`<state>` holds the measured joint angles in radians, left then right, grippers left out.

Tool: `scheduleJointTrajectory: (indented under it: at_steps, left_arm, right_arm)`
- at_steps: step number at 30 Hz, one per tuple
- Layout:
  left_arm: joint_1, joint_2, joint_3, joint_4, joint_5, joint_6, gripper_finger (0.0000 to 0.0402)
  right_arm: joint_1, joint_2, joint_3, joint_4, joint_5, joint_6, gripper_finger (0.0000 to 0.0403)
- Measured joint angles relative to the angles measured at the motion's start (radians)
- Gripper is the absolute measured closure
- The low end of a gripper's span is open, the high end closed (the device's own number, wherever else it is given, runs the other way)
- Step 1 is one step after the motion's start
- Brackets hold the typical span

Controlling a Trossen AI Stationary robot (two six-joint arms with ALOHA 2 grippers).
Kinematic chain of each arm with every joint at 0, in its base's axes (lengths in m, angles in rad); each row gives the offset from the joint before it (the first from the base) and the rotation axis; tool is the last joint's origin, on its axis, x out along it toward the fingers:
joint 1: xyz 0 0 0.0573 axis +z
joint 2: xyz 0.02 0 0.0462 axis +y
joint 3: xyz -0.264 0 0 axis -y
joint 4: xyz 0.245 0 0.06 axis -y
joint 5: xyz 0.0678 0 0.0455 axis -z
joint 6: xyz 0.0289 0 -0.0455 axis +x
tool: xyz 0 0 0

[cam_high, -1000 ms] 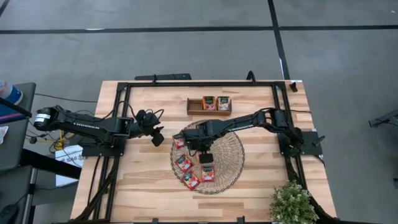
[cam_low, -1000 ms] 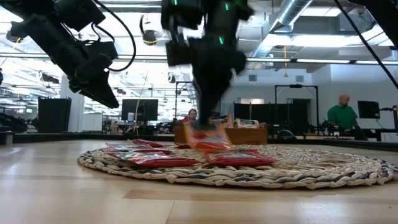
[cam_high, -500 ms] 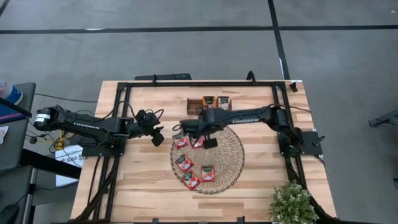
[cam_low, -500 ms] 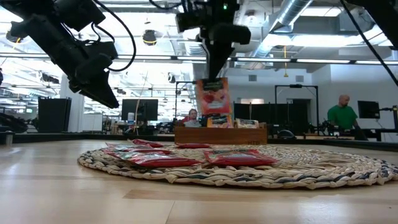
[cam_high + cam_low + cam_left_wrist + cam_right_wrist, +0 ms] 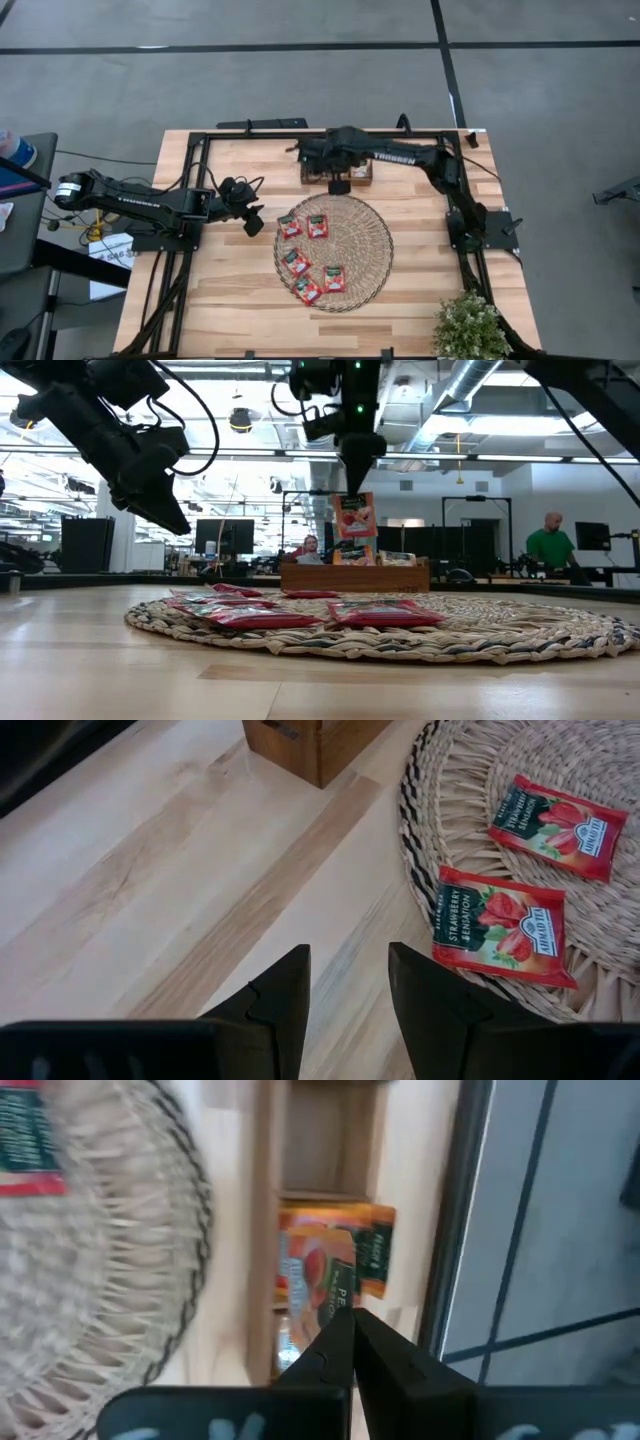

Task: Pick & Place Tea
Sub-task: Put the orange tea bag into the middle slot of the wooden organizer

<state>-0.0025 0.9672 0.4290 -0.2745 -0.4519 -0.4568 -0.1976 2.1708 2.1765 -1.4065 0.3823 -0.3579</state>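
Note:
Several red-orange tea sachets lie flat on the round woven mat at mid-table. One more red-orange sachet hangs from my right gripper, which is shut on it above the brown wooden tray at the far side. Other sachets stand in the tray. My left gripper hovers open left of the mat, nothing between its fingers; two sachets lie just ahead of it. My right gripper pinches the sachet's top edge between its two fingers, only at their free ends. The fingers come steeply from above, pointing down. The sachet hangs upright below them, clear of the tray and the mat.
A black metal frame runs round the tabletop. A potted plant stands at the near right corner. In the room behind the table, people stand and sit. Bare wood lies left of the mat.
My right gripper has risen from the mat with a sachet and gone toward the table's far edge, to above the tray, tipping more steeply downward. The sachet has come up off the mat and now hangs clear.

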Motion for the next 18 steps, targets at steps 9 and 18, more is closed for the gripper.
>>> scheduleJointTrajectory:
  at_steps: [9,18]
  left_arm:
    - [0.0,0.0,0.0,0.0,0.0,0.0,0.0271]
    - [0.0,0.0,0.0,0.0,0.0,0.0,0.0271]
  right_arm:
    - [-0.106,0.0,0.0,0.005,-0.07,-0.009,0.0403]
    - [-0.111,0.0,0.0,0.043,-0.138,-0.013,0.0403]
